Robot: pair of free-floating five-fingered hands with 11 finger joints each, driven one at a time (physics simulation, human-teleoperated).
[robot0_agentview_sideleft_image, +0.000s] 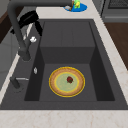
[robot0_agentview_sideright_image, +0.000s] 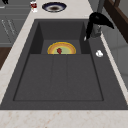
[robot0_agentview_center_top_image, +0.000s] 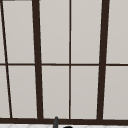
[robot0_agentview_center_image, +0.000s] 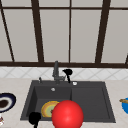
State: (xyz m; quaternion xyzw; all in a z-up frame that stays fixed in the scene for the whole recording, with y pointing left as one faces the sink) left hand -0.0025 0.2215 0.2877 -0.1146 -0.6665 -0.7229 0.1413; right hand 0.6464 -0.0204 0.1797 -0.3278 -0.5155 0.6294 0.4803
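My right hand hovers over the sink's back rim, just right of the dark faucet. Its fingers are spread, one pointing down and another back toward the wall, and hold nothing; the same hand is by the faucet's spout in the left side view. My left hand floats low at the sink's front left corner, touching nothing I can see. A yellow plate with a small red bit on it lies in the left basin. A big red ball covers part of that plate in the front view.
The dark sink has a flat drainer on its right half. A dark-rimmed plate sits on the counter at left, a blue plate at right. A small white knob is on the back rim. A window is behind.
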